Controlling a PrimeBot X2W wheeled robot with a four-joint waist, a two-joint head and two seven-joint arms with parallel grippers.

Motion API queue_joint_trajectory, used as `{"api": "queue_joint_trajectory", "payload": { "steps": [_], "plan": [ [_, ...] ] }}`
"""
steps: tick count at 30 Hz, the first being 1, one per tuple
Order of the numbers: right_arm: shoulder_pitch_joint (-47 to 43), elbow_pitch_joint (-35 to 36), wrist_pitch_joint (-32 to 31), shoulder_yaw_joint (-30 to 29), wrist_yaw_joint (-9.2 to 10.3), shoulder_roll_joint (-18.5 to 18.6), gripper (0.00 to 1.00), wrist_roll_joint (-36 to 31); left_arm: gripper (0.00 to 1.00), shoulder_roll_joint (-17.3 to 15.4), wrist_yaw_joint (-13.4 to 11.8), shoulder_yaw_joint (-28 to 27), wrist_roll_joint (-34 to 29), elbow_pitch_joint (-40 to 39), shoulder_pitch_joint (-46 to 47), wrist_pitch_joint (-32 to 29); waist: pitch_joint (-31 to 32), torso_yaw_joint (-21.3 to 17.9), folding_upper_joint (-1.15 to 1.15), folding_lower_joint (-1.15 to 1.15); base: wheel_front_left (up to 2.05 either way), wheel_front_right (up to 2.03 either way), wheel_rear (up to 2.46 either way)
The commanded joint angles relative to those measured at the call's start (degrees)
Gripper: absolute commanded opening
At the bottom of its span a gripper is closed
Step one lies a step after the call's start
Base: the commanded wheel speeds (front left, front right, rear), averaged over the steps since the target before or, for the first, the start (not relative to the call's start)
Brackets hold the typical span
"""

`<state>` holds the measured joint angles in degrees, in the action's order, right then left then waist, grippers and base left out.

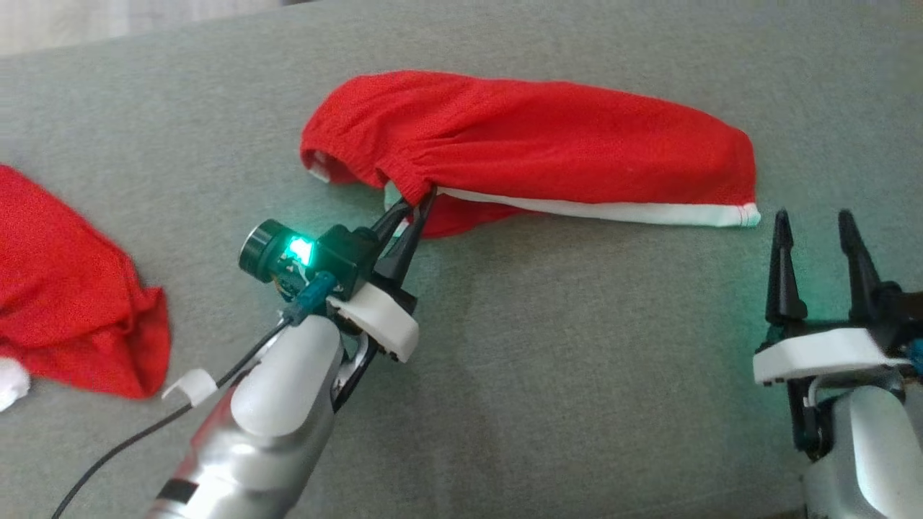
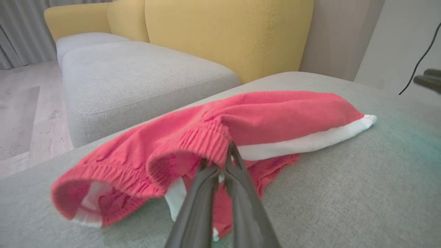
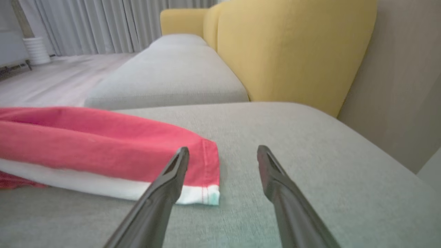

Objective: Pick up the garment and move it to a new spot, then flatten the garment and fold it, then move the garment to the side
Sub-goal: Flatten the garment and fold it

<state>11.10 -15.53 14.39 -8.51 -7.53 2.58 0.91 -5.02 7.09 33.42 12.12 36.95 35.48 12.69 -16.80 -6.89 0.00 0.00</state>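
The robot's left pincer [image 1: 422, 198] is clamped shut on a thin pinch of elastic waistband of the red garment [image 1: 548, 137], which lies crumpled toward the far side of the grey sofa cushion [image 1: 577, 360]. The right pincer [image 1: 815, 223] stands wide apart and empty just beside the white-trimmed hem. So slim a bite may slip on lifting, or one-handed, the trailing cloth could drag and bunch.

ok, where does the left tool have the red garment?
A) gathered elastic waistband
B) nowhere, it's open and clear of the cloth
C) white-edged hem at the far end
A: the left tool is pinched shut on the ribbed elastic waistband of the red garment, beside the white stripe.
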Motion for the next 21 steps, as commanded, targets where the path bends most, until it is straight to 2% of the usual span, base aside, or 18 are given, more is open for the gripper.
{"api": "queue_joint_trajectory", "payload": {
  "steps": [1,5,9,17,21],
  "plan": [
    [2.32,-0.58,0.60,0.17,0.04,0.30,1.00,-0.99,0.00,-1.12,-0.04,-1.19,0.31,-2.21,0.30,0.59,0.70,0.99,0.00,0.00,0.00,0.00,0.00],
    [6.28,-10.24,-1.22,-2.00,0.04,0.30,1.00,-2.24,0.00,-1.26,-0.10,-0.54,0.55,-4.21,-0.76,0.34,1.31,2.30,0.00,0.00,0.00,0.00,0.00],
    [9.53,-17.86,-2.68,-1.65,0.04,0.30,1.00,-2.13,0.00,-1.48,-0.26,0.16,0.56,-6.04,-1.59,-0.34,1.47,2.99,0.00,0.00,0.00,0.00,0.00],
    [14.67,-28.43,-2.13,-0.81,0.04,0.30,1.00,-5.08,0.00,-2.11,-0.79,1.10,0.77,-9.47,-2.70,-1.62,0.91,3.23,0.00,0.00,0.00,0.00,0.00],
    [16.67,-31.32,-1.83,-0.67,0.04,0.30,1.00,-6.59,0.00,-2.45,-1.06,1.35,0.91,-10.53,-2.97,-2.17,0.65,3.29,0.00,0.00,0.00,0.00,0.00]
  ]
}}
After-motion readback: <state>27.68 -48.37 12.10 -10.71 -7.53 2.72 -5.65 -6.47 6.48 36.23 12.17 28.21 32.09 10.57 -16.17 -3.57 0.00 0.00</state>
